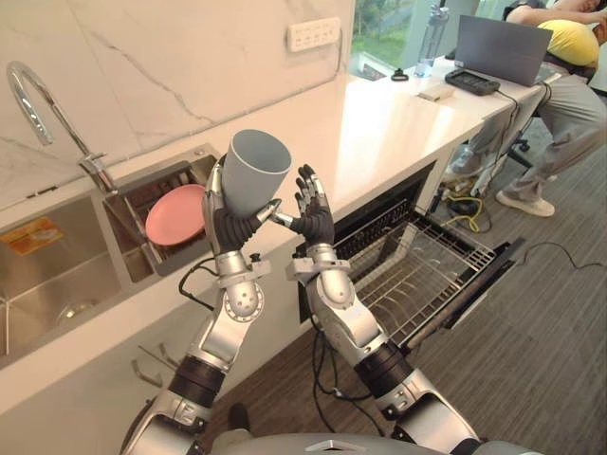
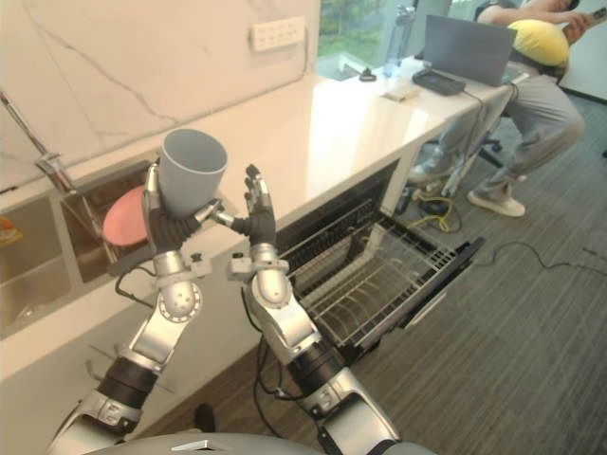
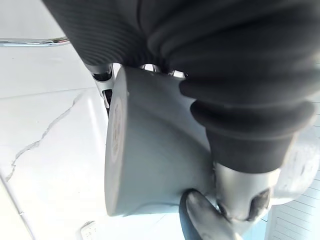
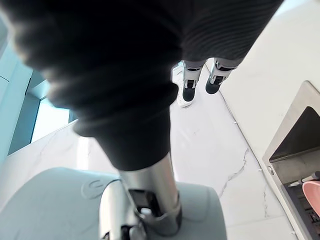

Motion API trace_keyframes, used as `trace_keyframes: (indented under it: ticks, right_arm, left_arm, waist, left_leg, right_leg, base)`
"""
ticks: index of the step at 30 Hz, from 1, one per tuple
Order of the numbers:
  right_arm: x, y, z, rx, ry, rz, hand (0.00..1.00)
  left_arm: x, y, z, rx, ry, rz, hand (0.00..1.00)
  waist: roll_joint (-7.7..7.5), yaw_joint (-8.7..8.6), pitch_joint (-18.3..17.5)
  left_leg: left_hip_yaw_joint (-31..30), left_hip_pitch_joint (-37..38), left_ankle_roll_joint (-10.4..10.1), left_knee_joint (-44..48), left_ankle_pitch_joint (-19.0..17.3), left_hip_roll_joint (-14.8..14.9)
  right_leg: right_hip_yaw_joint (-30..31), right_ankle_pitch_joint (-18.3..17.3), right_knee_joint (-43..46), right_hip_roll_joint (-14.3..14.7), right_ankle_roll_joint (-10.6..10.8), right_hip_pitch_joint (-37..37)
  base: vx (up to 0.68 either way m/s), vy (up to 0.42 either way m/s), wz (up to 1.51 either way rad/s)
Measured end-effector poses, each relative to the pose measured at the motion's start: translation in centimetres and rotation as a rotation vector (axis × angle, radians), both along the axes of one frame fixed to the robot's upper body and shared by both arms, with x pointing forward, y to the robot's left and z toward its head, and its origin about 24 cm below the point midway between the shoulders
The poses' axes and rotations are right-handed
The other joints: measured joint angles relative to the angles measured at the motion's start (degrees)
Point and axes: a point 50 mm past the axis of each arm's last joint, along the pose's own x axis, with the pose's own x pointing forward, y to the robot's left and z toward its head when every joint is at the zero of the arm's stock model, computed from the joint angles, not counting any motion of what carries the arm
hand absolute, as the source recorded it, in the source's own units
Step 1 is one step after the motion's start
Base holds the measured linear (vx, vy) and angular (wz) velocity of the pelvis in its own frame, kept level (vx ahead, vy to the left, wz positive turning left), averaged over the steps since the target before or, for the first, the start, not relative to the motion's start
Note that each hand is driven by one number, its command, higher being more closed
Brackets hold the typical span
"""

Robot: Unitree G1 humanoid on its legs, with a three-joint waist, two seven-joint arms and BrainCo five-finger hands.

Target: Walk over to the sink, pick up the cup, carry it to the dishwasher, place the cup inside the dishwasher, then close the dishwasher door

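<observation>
Counter (image 1: 379, 123) edge, sink (image 1: 57, 275) to robot's left: cup (image 1: 254, 171) is up in the air above it, mouth up, slightly tilted. Left hand (image 1: 230, 226) is wrapped round its lower body; right hand (image 1: 313, 220) has fingers straight, thumb touching the base. Looks like light, stiff plastic with a smooth tapered wall, so it could slip; grip low, near the base. Left fingers behind cup mostly hidden; inside bottom not visible. Rack (image 1: 417, 270) pulled out, lower right.

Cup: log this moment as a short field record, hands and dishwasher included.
cup: grey, held up, mouth upward
left hand: curled round cup
right hand: fingers straight, thumb at cup's base
dishwasher: door open, rack pulled out
plate: pink, in sink side compartment
</observation>
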Motion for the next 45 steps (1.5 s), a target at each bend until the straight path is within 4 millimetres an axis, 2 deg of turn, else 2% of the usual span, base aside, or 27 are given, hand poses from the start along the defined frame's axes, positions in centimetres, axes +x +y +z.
trace_keyframes:
  ticks: [9,15,22,37,41,45]
  right_arm:
    - [-0.2,0.4,-0.1,-0.025,-0.009,0.005,0.0]
    - [-0.6,1.1,-0.4,-0.108,-0.009,0.011,0.0]
    - [-0.3,1.1,-1.7,-0.207,0.037,-0.01,0.0]
    - [0.1,0.6,-4.1,-0.313,0.084,-0.054,0.0]
    - [0.4,0.0,-4.3,-0.313,0.098,-0.08,0.0]
    - [0.6,-1.8,-5.2,-0.311,0.12,-0.137,0.0]
  left_arm:
    - [0.0,0.4,-0.2,0.055,-0.006,0.009,1.0]
    - [-0.5,1.2,-1.5,0.069,0.03,0.048,1.0]
    - [-0.5,1.6,-3.1,0.088,0.095,0.072,1.0]
    - [-0.5,2.1,-4.9,0.117,0.171,0.103,1.0]
    - [-0.2,3.4,-5.0,0.106,0.18,0.167,1.0]
    - [-0.2,5.3,-6.0,0.117,0.226,0.255,1.0]
  waist:
    - [0.06,0.39,-0.8]
    - [0.19,0.57,-0.9]
    - [0.21,0.51,-0.9]
    - [0.05,0.78,-1.0]
    - [0.05,0.8,-0.9]
    - [-0.02,0.96,-0.9]
  left_leg:
    - [-1.0,0.0,-0.3,0.0,-0.3,-0.1]
    - [-1.1,0.0,-0.4,0.0,-0.3,-0.1]
    - [-1.1,-0.1,-0.4,0.0,-0.3,-0.2]
    - [-1.8,-0.4,-0.6,0.0,-0.9,-0.5]
    - [-1.8,-0.4,-0.3,0.1,-0.7,-0.5]
    - [-1.7,0.3,-0.4,0.3,-0.8,-0.5]
  right_leg:
    - [-1.1,0.0,0.0,0.0,0.1,0.9]
    - [-1.1,-0.1,0.0,0.0,0.1,0.9]
    - [-1.2,-0.1,-0.1,0.0,0.1,0.9]
    - [-1.8,0.3,-1.9,0.2,0.4,2.0]
    - [-1.9,0.5,-1.9,0.2,0.8,2.1]
    - [-2.0,0.2,-1.9,0.2,0.8,2.8]
  base:
    - [-0.01,0.001,0.04]
    - [0.0,0.0,0.01]
    - [0.0,0.0,0.0]
    - [0.01,-0.003,0.01]
    - [0.04,-0.01,0.0]
    - [0.02,-0.005,0.01]
